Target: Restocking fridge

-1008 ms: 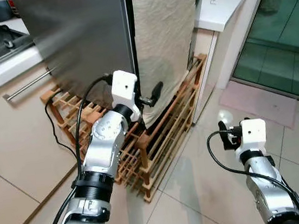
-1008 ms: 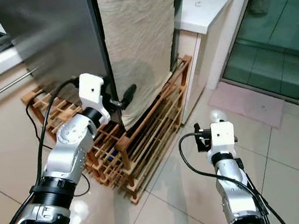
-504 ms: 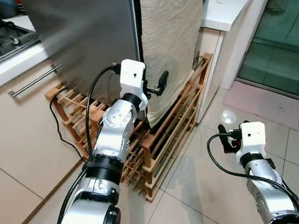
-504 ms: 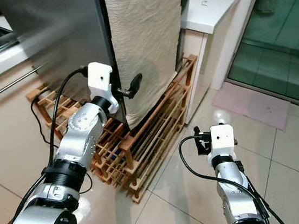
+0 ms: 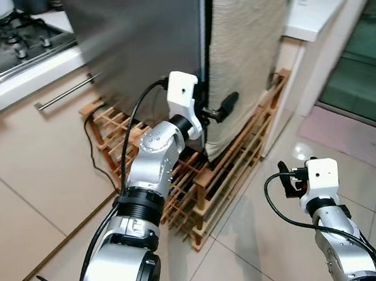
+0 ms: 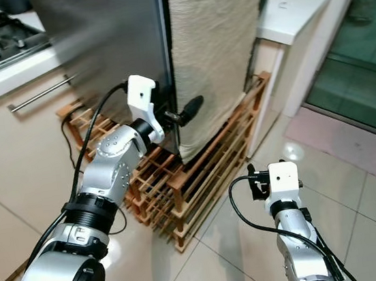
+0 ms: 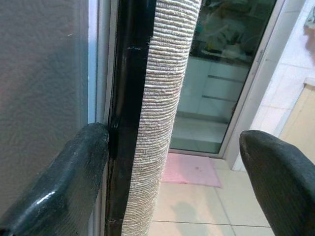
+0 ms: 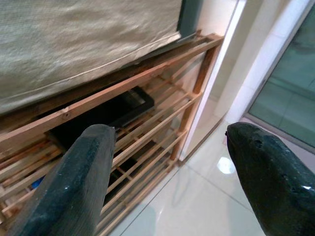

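Left hand (image 5: 220, 109) straddling fridge (image 5: 148, 36) door edge

Brushed steel-grey on the fridge (image 5: 141, 36); beige ribbed weave on the cloth (image 5: 250, 30); warm brown wooden rack (image 5: 243, 140); pale cream floor tiles (image 5: 257, 255).

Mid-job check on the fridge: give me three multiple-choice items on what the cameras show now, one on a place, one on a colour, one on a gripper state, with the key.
1. Where is the left gripper?
A. at the fridge door's edge
B. on the stove
C. on the floor

2. What colour is the cloth hanging on the fridge?
A. red
B. beige
C. blue

3. How are the right gripper fingers?
A. shut on a bottle
B. shut, empty
C. open, empty

Key: 1 A, one finger rests against the door's black edge strip; 2 B, woven beige fabric; 3 C, the right wrist view shows both spread, one in front of the wooden rack and the other over the floor tiles.
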Motion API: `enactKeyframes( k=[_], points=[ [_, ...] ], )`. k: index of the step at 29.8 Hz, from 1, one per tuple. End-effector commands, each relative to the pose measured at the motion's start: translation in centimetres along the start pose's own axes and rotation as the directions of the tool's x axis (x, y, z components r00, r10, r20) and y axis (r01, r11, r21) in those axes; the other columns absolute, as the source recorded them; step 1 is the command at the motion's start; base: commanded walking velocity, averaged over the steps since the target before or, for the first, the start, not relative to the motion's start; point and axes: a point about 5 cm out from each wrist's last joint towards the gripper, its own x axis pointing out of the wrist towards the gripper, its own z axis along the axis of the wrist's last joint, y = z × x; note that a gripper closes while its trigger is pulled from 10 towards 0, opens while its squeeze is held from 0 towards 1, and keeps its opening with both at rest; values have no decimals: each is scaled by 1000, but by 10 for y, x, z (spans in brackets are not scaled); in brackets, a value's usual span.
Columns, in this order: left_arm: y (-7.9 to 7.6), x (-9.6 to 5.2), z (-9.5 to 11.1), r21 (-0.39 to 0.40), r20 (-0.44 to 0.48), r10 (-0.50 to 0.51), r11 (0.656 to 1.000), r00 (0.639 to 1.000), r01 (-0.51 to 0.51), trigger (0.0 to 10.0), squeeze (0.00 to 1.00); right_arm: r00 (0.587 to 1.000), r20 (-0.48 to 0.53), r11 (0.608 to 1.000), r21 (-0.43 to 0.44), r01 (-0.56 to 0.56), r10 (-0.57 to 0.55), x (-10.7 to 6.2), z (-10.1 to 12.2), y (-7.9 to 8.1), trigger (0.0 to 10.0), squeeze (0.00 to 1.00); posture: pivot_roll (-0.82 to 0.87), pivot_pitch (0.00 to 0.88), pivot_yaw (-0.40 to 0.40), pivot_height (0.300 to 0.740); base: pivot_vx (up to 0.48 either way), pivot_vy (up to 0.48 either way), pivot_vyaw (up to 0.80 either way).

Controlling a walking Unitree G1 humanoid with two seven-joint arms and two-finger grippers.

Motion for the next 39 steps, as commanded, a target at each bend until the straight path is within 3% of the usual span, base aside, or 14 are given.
enactKeyframes(
  k=[1,12,22,23,24,26,27,29,33,35,36,37,38,39],
  points=[
    [-38,17,-1,3,-24,-205,979,978,205,10000,0,998,-54,1000,17,14,-13,-3,-10,-6,10000,0,-99,60,20,740,0,0,0],
    [-60,24,16,-53,31,-340,939,940,341,10000,0,995,-98,999,46,24,-19,-9,-21,-2,10000,0,-107,75,53,740,0,0,0],
    [-97,36,31,-100,87,-450,884,889,457,10000,0,987,-155,999,19,39,-35,-20,-40,-12,10000,0,-131,91,99,740,0,0,0],
    [-109,40,36,-131,112,-484,859,868,496,10000,0,983,-178,998,24,55,-49,-25,-46,-16,10000,0,-144,89,110,740,0,0,0],
    [-109,40,36,-131,112,-484,859,868,496,10000,0,983,-178,998,24,55,-49,-25,-46,-16,10000,0,-144,89,110,740,0,0,0],
    [-133,46,46,-181,159,-545,803,823,567,10000,0,976,-212,998,24,64,-57,-36,-56,-23,10000,0,-177,79,128,740,0,0,0],
    [-133,46,46,-181,159,-545,803,823,567,10000,0,976,-212,998,24,64,-57,-36,-56,-23,10000,0,-177,79,128,740,0,0,0],
    [-154,50,55,-239,202,-584,749,786,618,10000,0,969,-236,997,23,79,-71,-42,-63,-28,10000,0,-189,62,131,740,0,0,0],
    [-175,51,75,-318,274,-610,672,744,669,10000,0,973,-228,999,19,39,-34,-38,-63,-28,10000,0,-195,47,121,740,0,0,0],
    [-174,50,77,-312,280,-606,676,744,668,10000,0,979,-206,1000,17,3,0,-34,-58,-24,10000,0,-190,43,116,740,0,0,0],
    [-165,50,78,-300,273,-580,707,768,641,10000,0,979,-175,994,32,-103,107,-23,-47,-8,10000,0,-178,40,108,740,0,0,0],
    [-165,50,78,-300,273,-580,707,768,641,10000,0,979,-175,994,32,-103,107,-23,-47,-8,10000,0,-178,40,108,740,0,0,0],
    [-153,49,75,-290,254,-551,741,795,606,10000,0,959,-164,973,66,-223,231,-15,-39,8,10000,0,-166,39,99,740,0,0,0],
    [-150,48,74,-289,249,-545,747,800,599,10000,0,953,-162,966,74,-247,256,-14,-38,11,10000,0,-162,40,98,740,0,0,0]
  ],
)
